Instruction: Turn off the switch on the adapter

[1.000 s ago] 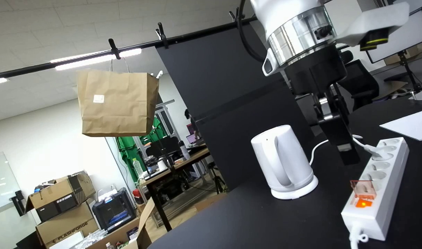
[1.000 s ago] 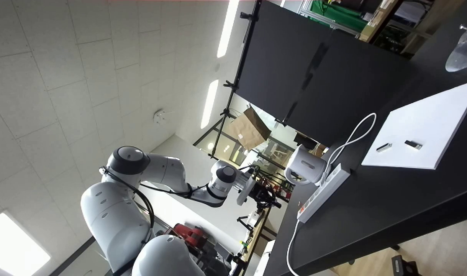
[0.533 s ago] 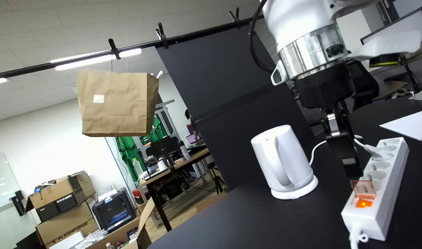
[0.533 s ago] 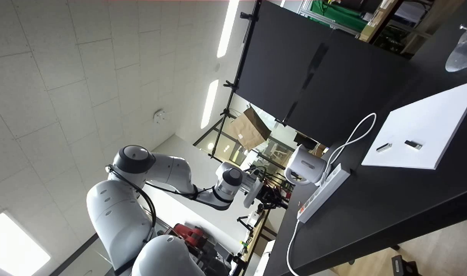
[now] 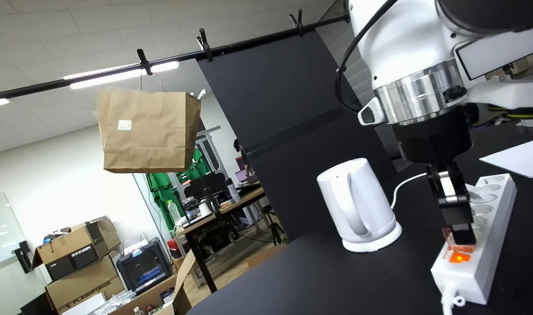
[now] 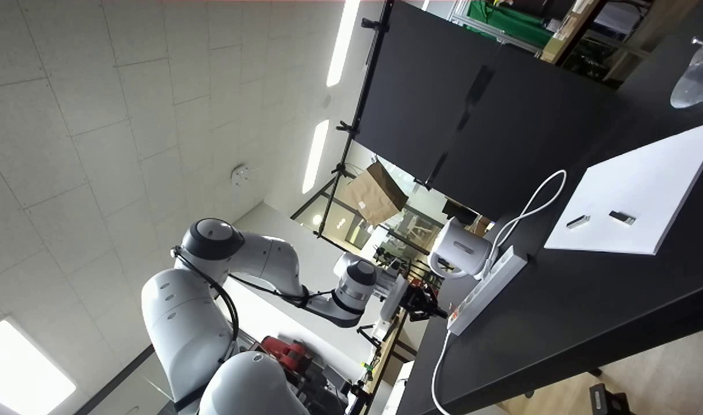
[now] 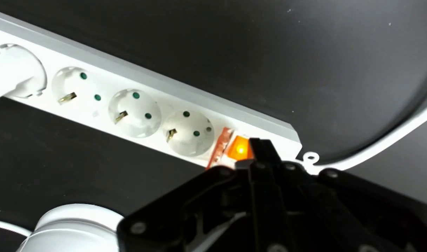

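The adapter, a long white power strip (image 5: 496, 236), lies on the black table; it also shows in the wrist view (image 7: 164, 105) and in an exterior view (image 6: 492, 287). Its small orange switch (image 5: 459, 257) glows at the cable end and shows partly in the wrist view (image 7: 239, 148). A clear reddish flip cover (image 7: 220, 145) stands raised beside the switch. My gripper (image 5: 464, 236) is shut and empty, pointing down just above the switch end. In the wrist view its fingertips (image 7: 264, 142) overlap the switch's right edge. I cannot tell whether they touch it.
A white kettle (image 5: 358, 205) stands beside the strip. A white plug (image 7: 13, 73) sits in one socket. White cables run from the plug and the strip's end (image 7: 385, 147). A white board (image 6: 628, 196) lies farther along the table.
My gripper has moved down and toward the strip's switch end, from beside the sockets to just over the flip cover and switch. The strip and kettle have not moved.
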`<move>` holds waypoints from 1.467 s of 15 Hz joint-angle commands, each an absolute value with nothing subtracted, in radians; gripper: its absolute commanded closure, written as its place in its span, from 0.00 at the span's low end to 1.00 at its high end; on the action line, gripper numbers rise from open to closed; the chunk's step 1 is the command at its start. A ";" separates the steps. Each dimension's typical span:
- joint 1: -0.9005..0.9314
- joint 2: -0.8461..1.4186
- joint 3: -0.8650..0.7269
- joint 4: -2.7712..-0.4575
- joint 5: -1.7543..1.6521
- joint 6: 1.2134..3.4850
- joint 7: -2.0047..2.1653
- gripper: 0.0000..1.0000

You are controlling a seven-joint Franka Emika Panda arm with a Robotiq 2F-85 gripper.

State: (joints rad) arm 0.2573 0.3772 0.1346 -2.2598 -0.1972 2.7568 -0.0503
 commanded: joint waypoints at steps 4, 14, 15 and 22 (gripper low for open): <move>0.320 0.390 0.074 -2.286 -0.274 2.838 0.042 1.00; 0.371 0.418 0.001 -2.274 -0.292 2.900 0.103 1.00; 0.363 0.422 0.004 -2.272 -0.278 2.903 0.106 1.00; 0.352 0.443 0.012 -2.262 -0.211 2.912 0.136 1.00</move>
